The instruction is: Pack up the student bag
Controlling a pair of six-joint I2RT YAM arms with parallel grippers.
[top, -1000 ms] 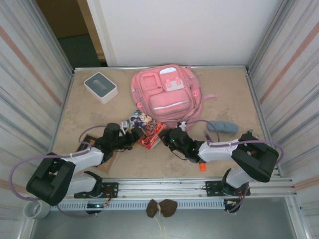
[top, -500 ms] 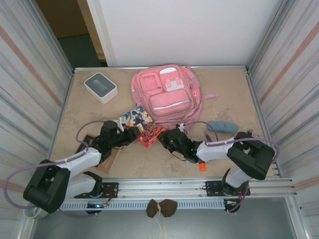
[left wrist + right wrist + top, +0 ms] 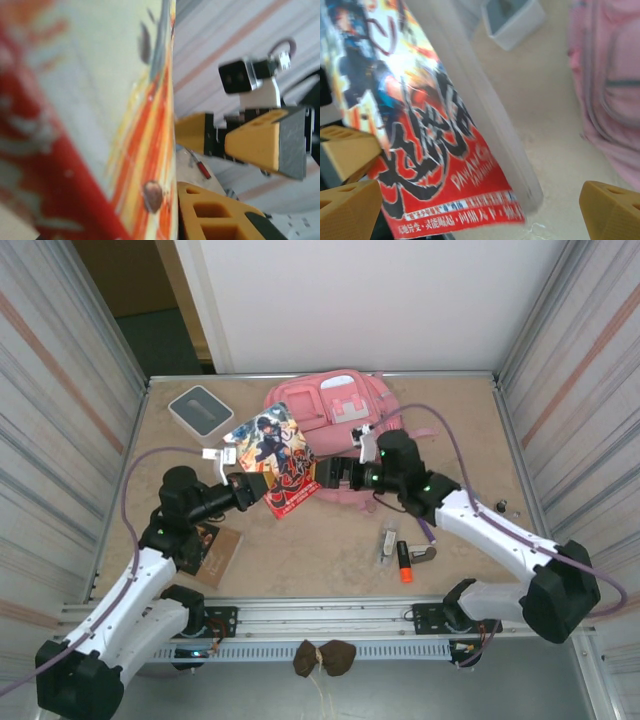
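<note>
Student bag [image 3: 340, 405] lies flat at the far middle of the bench [image 3: 480, 420], front pockets up. Can't tell if any zip is open.

Just changed: the comic book [image 3: 272, 458] lay flat on the bench by the bag's near edge a second ago. It is now lifted, on edge and tilted, clamped low down by the left fingers [image 3: 212, 215]. The right arm has swung up from low on the bench. The right fingers [image 3: 612, 204] are spread wide, holding nothing, facing the book just beside the bag's near edge.

Reads as first item picked; hand-over or bag-opening probably next.

Bench is beige and speckled. Grey-and-white box [image 3: 202, 412] at far left; orange marker [image 3: 404, 568] and brown notebook [image 3: 218, 552] near. Ribbed side walls, white back panel.
</note>
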